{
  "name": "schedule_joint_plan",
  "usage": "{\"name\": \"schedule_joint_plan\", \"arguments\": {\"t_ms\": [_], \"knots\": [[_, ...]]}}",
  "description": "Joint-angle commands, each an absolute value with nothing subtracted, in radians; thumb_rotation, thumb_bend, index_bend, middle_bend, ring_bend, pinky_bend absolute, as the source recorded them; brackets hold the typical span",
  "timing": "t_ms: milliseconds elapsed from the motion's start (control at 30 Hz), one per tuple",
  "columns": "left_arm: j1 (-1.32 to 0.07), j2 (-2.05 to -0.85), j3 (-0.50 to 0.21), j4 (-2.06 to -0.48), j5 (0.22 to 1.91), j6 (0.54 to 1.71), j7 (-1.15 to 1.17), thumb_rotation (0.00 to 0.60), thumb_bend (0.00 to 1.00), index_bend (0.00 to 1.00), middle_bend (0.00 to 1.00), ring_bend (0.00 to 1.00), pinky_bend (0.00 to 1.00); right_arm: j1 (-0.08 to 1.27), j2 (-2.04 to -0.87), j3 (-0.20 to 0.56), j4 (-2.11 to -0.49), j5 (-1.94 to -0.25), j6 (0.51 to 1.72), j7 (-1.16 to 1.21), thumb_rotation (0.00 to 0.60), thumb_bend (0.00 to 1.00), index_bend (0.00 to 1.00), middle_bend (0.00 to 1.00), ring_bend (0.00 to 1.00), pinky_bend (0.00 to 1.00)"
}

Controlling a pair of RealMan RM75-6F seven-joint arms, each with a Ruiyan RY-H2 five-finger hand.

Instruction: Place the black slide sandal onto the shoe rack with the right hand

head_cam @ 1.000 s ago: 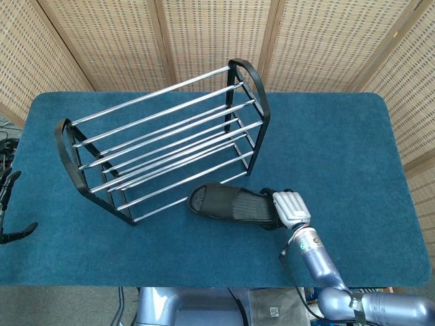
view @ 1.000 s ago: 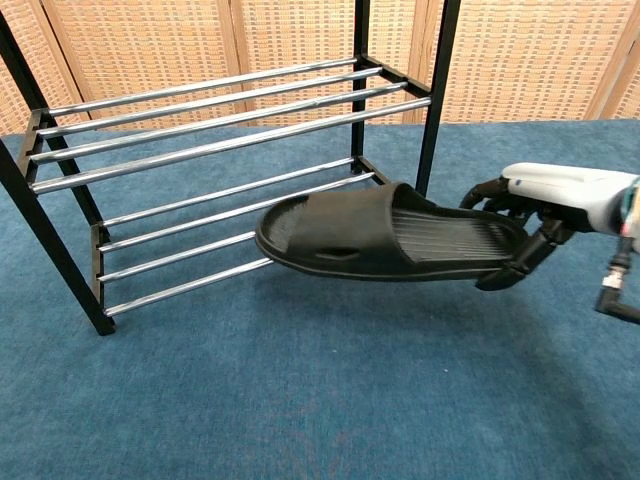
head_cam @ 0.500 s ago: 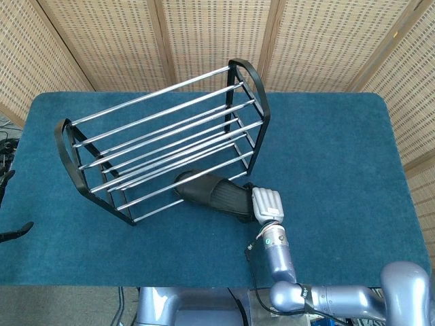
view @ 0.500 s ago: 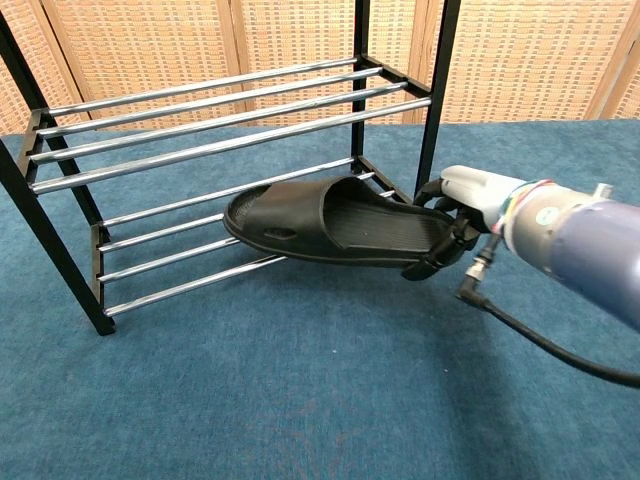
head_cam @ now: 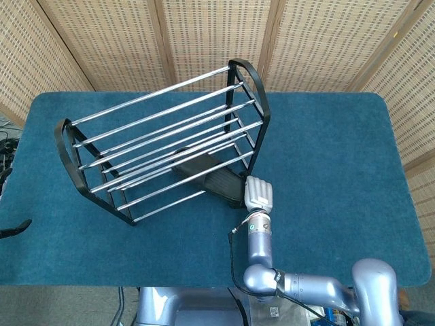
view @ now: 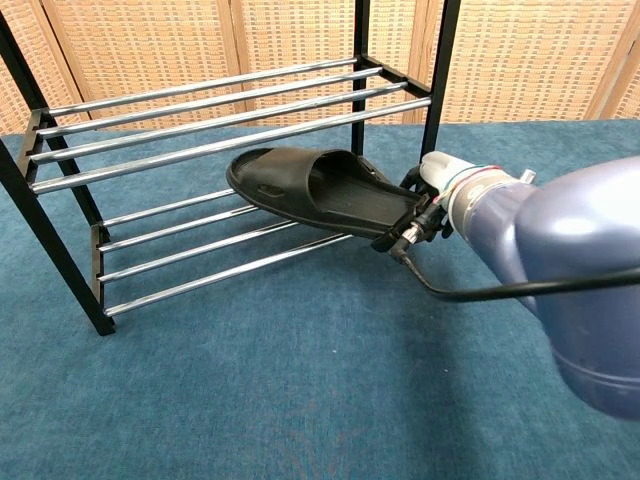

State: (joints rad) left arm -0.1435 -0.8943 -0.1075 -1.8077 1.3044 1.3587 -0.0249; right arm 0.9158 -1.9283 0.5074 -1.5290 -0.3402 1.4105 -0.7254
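Note:
The black slide sandal [view: 315, 190] hangs between the two shelves of the chrome and black shoe rack [view: 200, 110], toe pointing left, tilted a little above the lower bars. My right hand [view: 425, 195] grips its heel at the rack's right end. In the head view the sandal [head_cam: 211, 173] shows through the bars, with my right hand [head_cam: 257, 192] just outside the rack's near right corner. The tip of my left hand [head_cam: 10, 229] shows at the left edge; whether it is open is unclear.
The rack [head_cam: 163, 136] stands diagonally on the blue table cover [head_cam: 326, 149]. Woven screens [head_cam: 217, 34] close off the back. My right forearm [view: 560, 270] fills the right side of the chest view, with a black cable [view: 480, 295] trailing from it.
My right hand has carried the sandal left and forward, from just above the table in front of the rack into the space between its shelves. The forearm swung closer to the chest camera.

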Motion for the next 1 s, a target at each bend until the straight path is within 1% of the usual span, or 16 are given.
{"name": "schedule_joint_plan", "arguments": {"t_ms": [33, 133, 267, 467, 667, 1000], "knots": [[-0.146, -0.893, -0.109, -1.806, 1.3, 1.353, -0.028, 0.6, 0.19, 0.0, 0.0, 0.0, 0.0, 0.938, -1.978, 0.56, -1.468, -0.301, 1.447, -0.726, 0.6, 0.74, 0.65, 0.68, 0.55, 0.36], [-0.148, -0.892, -0.109, -1.804, 1.297, 1.348, -0.031, 0.6, 0.19, 0.0, 0.0, 0.0, 0.0, 0.962, -2.018, 0.605, -1.414, -0.285, 1.465, -0.72, 0.6, 0.74, 0.65, 0.68, 0.55, 0.36], [-0.149, -0.891, -0.11, -1.802, 1.293, 1.343, -0.038, 0.6, 0.19, 0.0, 0.0, 0.0, 0.0, 0.991, -2.047, 0.626, -1.359, -0.289, 1.474, -0.734, 0.6, 0.74, 0.65, 0.68, 0.55, 0.36], [-0.154, -0.887, -0.114, -1.793, 1.279, 1.327, -0.057, 0.6, 0.19, 0.0, 0.0, 0.0, 0.0, 1.045, -2.1, 0.705, -1.251, -0.271, 1.507, -0.748, 0.6, 0.74, 0.65, 0.68, 0.55, 0.36], [-0.165, -0.887, -0.114, -1.783, 1.272, 1.303, -0.066, 0.6, 0.19, 0.0, 0.0, 0.0, 0.0, 1.08, -2.137, 0.761, -1.193, -0.26, 1.516, -0.746, 0.6, 0.74, 0.65, 0.68, 0.55, 0.36], [-0.172, -0.887, -0.114, -1.777, 1.27, 1.289, -0.075, 0.6, 0.19, 0.0, 0.0, 0.0, 0.0, 1.091, -2.182, 0.766, -1.155, -0.272, 1.524, -0.754, 0.6, 0.74, 0.65, 0.68, 0.55, 0.36]]}}
